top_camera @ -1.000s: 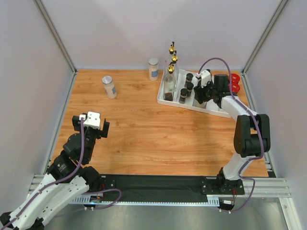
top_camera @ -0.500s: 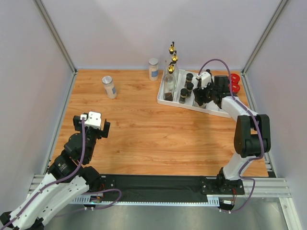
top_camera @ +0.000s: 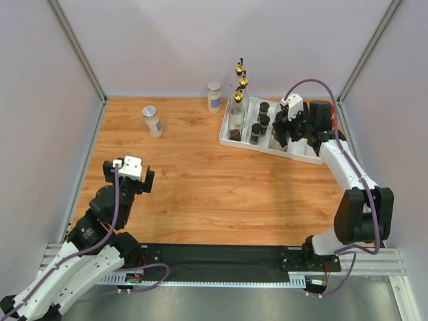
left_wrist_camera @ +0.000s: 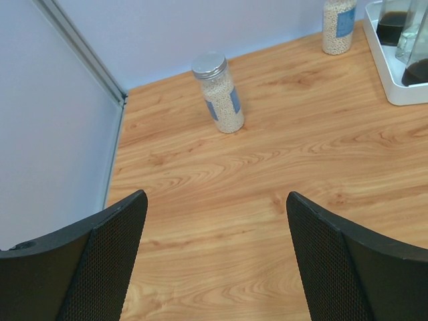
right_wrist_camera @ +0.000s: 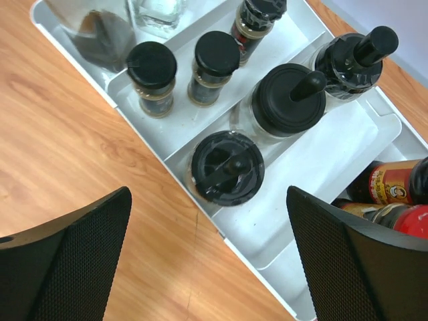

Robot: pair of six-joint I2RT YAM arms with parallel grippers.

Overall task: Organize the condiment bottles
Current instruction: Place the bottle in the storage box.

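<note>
Condiment bottles [top_camera: 235, 119]: right gripper [right_wrist_camera: 208, 231] hovers over tray [right_wrist_camera: 321, 157], fingers wide, empty; left gripper [left_wrist_camera: 214, 231] high over table [left_wrist_camera: 267, 167], fingers wide. Black-capped jars [right_wrist_camera: 152, 67] upright in tray compartments; two silver-lidded jars [top_camera: 152, 122] outside, on table

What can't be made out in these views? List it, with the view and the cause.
- Red-lidded jars: right wrist view, cut off by the right edge and a finger; top view, hidden behind the right arm.
- Tall glass bottles: left wrist view, only the bases show, cut by the top edge.
- Far silver-lidded jar: same view, lid cut off.
- Jar labels: top view, too small to read.
</note>
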